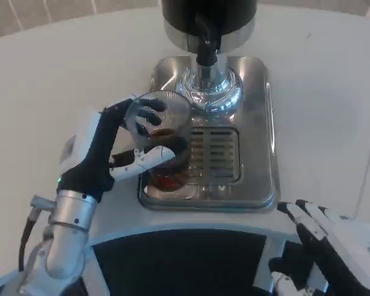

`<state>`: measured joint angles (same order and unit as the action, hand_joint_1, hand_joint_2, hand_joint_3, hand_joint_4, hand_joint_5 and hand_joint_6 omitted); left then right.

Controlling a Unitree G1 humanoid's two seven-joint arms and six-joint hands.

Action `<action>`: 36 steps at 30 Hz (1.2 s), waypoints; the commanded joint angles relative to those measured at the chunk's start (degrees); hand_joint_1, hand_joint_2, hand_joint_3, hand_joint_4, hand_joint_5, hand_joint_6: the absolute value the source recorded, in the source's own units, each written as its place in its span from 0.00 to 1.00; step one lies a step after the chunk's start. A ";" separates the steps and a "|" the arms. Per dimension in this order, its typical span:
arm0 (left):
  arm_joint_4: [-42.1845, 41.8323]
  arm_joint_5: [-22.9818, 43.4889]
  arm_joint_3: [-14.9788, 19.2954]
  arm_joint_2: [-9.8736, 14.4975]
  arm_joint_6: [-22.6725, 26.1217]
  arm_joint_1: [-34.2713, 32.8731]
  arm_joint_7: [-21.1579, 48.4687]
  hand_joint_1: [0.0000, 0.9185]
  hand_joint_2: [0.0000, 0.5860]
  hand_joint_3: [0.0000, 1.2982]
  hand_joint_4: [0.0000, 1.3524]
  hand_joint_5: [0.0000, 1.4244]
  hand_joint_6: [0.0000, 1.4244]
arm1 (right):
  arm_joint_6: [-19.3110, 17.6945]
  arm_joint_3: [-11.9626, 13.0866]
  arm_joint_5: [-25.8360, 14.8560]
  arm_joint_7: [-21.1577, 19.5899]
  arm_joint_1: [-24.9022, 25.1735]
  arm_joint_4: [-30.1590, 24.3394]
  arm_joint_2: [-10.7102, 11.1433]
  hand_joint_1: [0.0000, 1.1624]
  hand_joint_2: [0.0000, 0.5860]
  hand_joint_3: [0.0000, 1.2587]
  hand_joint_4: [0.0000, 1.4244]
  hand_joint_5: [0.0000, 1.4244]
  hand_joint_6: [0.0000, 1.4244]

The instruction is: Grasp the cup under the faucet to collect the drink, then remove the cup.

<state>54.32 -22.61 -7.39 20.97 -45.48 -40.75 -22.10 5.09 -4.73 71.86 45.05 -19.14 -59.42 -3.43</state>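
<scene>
Left hand point(114, 154) grips cup point(162, 145) w/ dark drink inside, at tray's point(259, 129) 9 o'clock, clear of faucet point(205, 49); fill looks done; set-down left; right hand point(330, 243) spread, idle.

One cup point(161, 139) on show, clear with a dark drink in it. One dispenser point(208, 15) with a single faucet point(205, 52). One steel drip tray point(259, 154), one slotted grate point(214, 154). Two hands: left hand point(114, 151), right hand point(324, 243).
</scene>
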 commanded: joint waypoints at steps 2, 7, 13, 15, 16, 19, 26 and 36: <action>-4.43 2.86 2.65 1.91 -4.06 2.79 2.36 0.63 0.11 0.74 0.85 0.94 0.42 | 1.42 -0.18 1.02 1.11 4.14 -0.58 -4.52 0.21 0.90 0.04 0.00 0.00 0.00; -8.26 5.61 5.27 3.78 -5.69 5.41 6.13 0.63 0.11 0.74 0.85 0.94 0.44 | 2.51 -0.68 2.13 2.49 6.54 -0.58 -3.95 0.21 0.90 0.04 0.00 0.00 0.00; -10.72 7.51 7.29 5.75 -7.22 8.00 10.05 0.63 0.10 0.74 0.85 0.94 0.44 | 3.64 -1.67 3.24 4.59 9.54 -0.58 -3.03 0.20 0.91 0.03 0.00 0.00 0.00; -11.57 8.67 8.18 7.06 -8.37 9.85 11.95 0.63 0.10 0.74 0.85 0.94 0.45 | 3.97 -1.79 3.28 5.54 10.65 -0.58 -2.42 0.19 0.91 0.03 0.00 0.00 0.00; -11.85 9.41 8.60 7.64 -8.78 10.53 13.03 0.63 0.10 0.74 0.85 0.94 0.45 | 4.10 -1.78 3.20 5.88 10.98 -0.58 -2.20 0.18 0.92 0.03 0.00 0.00 0.00; -12.64 11.05 9.61 8.58 -9.50 11.66 15.46 0.63 0.10 0.74 0.85 0.94 0.45 | 4.02 -1.94 3.22 6.67 11.71 -0.58 -1.43 0.16 0.92 0.02 0.00 0.00 0.00; -16.43 14.63 11.96 9.74 -10.27 14.42 20.25 0.64 0.09 0.74 0.85 0.94 0.47 | 2.86 -3.60 4.74 8.27 14.20 0.22 -0.33 0.16 0.92 0.01 0.00 0.00 0.00; -22.23 19.75 14.96 10.70 -10.52 18.90 26.25 0.64 0.08 0.74 0.85 0.94 0.47 | 2.04 -4.69 6.38 9.89 16.82 0.39 -0.08 0.15 0.92 0.00 0.00 0.00 0.00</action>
<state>34.85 -5.77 6.09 30.63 -54.00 -23.61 2.86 8.33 -8.79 77.47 54.13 -2.85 -58.96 -3.42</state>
